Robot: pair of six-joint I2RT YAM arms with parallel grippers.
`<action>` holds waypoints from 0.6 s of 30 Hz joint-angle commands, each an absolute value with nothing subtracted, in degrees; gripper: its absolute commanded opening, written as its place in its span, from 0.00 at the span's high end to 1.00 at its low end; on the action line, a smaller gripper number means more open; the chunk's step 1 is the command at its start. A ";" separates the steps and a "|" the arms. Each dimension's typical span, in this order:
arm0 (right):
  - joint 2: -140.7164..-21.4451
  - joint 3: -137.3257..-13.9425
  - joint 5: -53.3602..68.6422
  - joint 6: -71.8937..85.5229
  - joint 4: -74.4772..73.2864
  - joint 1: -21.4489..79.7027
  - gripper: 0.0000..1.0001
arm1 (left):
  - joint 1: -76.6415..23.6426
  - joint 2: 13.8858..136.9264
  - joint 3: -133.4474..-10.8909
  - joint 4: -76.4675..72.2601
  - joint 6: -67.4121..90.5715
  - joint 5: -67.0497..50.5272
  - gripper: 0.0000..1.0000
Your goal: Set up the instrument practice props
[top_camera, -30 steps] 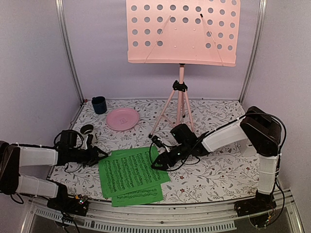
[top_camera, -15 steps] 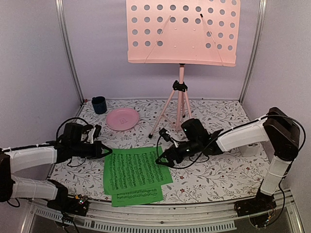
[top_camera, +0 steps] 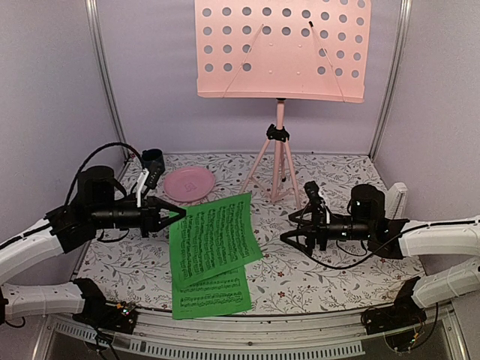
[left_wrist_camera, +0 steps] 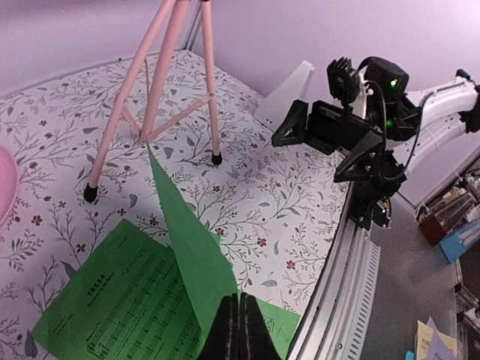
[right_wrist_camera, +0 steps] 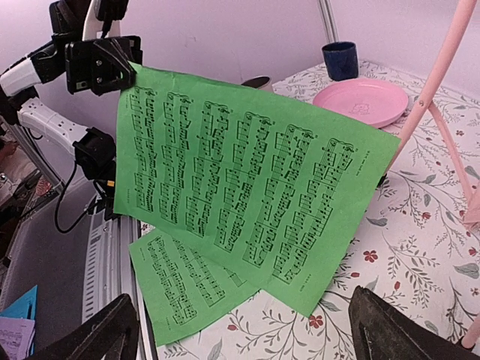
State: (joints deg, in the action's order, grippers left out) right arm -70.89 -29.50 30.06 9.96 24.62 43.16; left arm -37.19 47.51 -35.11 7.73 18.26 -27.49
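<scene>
The pink music stand (top_camera: 281, 49) rises at the back on its tripod (left_wrist_camera: 154, 82), its perforated desk bare. My left gripper (left_wrist_camera: 238, 300) is shut on the edge of one green sheet-music page (top_camera: 214, 236), which hangs lifted and tilted above the table. A second green page (top_camera: 212, 296) lies flat under it near the front edge. To the right of the lifted page, my right gripper (top_camera: 289, 236) stands open, apart from it and holding nothing. The white pyramid metronome (left_wrist_camera: 289, 94) stands at the right wall behind the right arm.
A pink plate (top_camera: 189, 183) and a dark blue cup (top_camera: 153, 160) sit at the back left of the flowered tablecloth. The tripod's feet (top_camera: 279, 196) stand in the middle at the back. A metal rail (top_camera: 247, 341) runs along the near edge.
My left gripper has shut on the top green page and lifted it off the table. The right gripper has drawn back to the right and opened wide.
</scene>
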 commanded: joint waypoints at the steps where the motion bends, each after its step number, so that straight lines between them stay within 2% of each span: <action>1: -65.89 -25.29 29.29 5.87 29.19 41.41 0.01 | -39.90 47.50 -40.60 12.02 11.62 -31.39 1.00; 8: -68.19 -25.20 35.48 4.74 33.30 40.26 0.01 | -43.49 49.50 -46.68 15.82 4.70 -37.70 1.00; 18: -69.63 -23.41 36.10 3.40 38.27 38.26 0.00 | -44.78 48.97 -51.09 14.38 3.36 -43.70 1.00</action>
State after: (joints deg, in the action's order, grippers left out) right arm -68.77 -25.15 34.68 4.29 33.80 39.77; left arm -43.99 49.50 -49.12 15.20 4.84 -39.64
